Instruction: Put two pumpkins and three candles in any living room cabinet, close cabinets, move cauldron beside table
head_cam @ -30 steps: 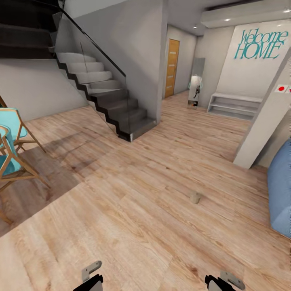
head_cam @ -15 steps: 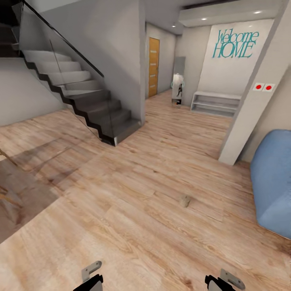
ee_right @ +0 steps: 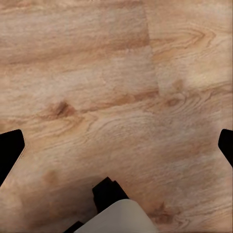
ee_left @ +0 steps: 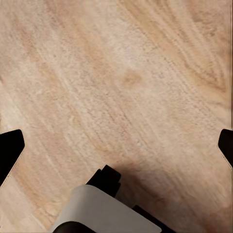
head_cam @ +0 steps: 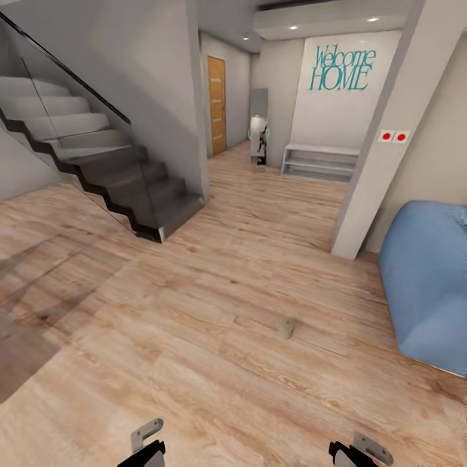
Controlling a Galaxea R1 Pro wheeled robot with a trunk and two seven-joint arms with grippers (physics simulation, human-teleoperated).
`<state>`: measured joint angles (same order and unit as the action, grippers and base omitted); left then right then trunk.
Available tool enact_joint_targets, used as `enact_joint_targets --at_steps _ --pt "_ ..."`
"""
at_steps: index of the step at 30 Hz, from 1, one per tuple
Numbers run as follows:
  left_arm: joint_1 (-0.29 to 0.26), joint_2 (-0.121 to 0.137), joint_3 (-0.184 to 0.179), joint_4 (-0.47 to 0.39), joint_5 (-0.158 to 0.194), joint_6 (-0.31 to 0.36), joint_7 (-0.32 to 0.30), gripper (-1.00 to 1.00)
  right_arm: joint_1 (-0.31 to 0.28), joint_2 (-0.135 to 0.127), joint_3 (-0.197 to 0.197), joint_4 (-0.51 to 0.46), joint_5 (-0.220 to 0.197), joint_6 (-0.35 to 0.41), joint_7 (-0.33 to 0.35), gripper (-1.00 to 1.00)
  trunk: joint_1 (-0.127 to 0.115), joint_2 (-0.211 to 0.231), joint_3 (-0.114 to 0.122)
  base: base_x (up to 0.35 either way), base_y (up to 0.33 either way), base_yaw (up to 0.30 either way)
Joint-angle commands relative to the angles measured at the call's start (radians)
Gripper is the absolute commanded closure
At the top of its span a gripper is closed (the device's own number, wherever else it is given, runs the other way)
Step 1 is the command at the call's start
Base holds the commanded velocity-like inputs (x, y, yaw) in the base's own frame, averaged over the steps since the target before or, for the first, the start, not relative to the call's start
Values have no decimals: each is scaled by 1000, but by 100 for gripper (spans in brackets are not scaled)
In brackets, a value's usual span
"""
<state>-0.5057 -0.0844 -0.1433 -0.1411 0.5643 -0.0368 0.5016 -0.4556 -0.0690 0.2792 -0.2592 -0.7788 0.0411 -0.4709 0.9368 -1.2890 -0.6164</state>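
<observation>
One short beige-tan candle (head_cam: 286,329) stands alone on the wooden floor, ahead of me and slightly right of centre. The tops of my left gripper (head_cam: 148,445) and right gripper (head_cam: 355,449) peek in at the bottom edge of the head view, well short of the candle. In the left wrist view the left gripper (ee_left: 116,145) is open over bare floorboards, its dark fingertips (ee_left: 9,150) far apart. The right gripper (ee_right: 116,145) is likewise open over bare floor, holding nothing. The pumpkins, cabinet, cauldron and table are out of view.
A dark staircase (head_cam: 104,175) with a glass rail rises at the left. A large blue soft seat (head_cam: 428,285) fills the right side beside a white pillar (head_cam: 373,162). A hallway ahead leads to a wooden door (head_cam: 216,104) and a low white shelf (head_cam: 321,162).
The camera has swung right: the stairs slid left, the teal chairs left the picture, and more of the blue seat came in. The grippers keep their pose.
</observation>
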Motion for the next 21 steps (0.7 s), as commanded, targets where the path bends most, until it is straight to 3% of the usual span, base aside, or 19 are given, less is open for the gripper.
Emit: enact_joint_targets --at_steps 1,21 --pt "0 0 0 0 0 0 0 -100 0 0 0 0 0 0 0 -100 0 0 -1 265 195 -249" --pt "0 0 0 0 -3 0 0 -100 0 0 1 0 1 0 0 -100 0 0 -21 269 191 -234"
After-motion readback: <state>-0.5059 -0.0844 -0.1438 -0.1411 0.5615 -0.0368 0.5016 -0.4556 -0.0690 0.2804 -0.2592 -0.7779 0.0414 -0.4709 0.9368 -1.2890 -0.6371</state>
